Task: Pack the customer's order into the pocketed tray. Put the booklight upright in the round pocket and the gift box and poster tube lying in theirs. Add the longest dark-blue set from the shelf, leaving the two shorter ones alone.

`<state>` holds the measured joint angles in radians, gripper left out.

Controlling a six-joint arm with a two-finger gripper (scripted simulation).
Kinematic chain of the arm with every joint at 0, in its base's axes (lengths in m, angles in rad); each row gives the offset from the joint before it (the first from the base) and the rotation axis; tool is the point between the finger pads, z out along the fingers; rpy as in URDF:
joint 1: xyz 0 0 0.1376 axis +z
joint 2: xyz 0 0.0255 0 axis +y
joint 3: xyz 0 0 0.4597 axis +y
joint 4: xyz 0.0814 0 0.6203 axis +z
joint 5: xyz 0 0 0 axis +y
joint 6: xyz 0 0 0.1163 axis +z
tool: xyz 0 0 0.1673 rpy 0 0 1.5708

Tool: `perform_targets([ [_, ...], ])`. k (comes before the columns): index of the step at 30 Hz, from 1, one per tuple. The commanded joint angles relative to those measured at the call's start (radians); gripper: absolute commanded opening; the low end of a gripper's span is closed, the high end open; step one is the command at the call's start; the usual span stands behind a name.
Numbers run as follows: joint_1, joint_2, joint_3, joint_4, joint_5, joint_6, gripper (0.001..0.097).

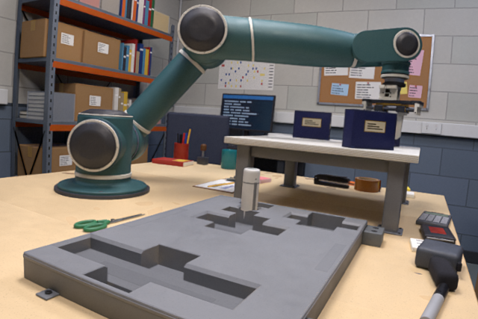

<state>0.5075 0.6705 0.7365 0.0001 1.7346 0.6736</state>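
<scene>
A dark-blue boxed set (369,128) with a tan label stands at the right end of the small white-topped shelf (322,148). A second dark-blue set (312,124) stands further back to its left, apart from it. On the bench in front lies the grey pocketed tray (200,257), and the white booklight (250,189) stands upright in its round pocket. The other pockets in view hold nothing. My gripper (390,109) reaches down from above behind the right-hand set, which hides whatever is between the fingers.
A storage rack (77,64) with cartons and books stands far left. Green scissors (96,223) lie left of the tray. A handheld scanner (440,265) and a small keypad device (435,226) lie right of it. A tape roll (367,184) sits under the shelf.
</scene>
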Motion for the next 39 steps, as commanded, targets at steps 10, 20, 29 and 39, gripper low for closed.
perform_targets([
  [10,0.000,-0.001,-0.007,0.000,0.005,0.000,0.0015],
  [20,0.000,0.002,-0.045,0.000,0.040,0.000,0.0015],
  [29,0.000,0.012,-0.112,0.000,0.097,0.000,0.0015],
  [39,0.000,0.034,-0.204,0.000,0.168,0.000,0.0015],
])
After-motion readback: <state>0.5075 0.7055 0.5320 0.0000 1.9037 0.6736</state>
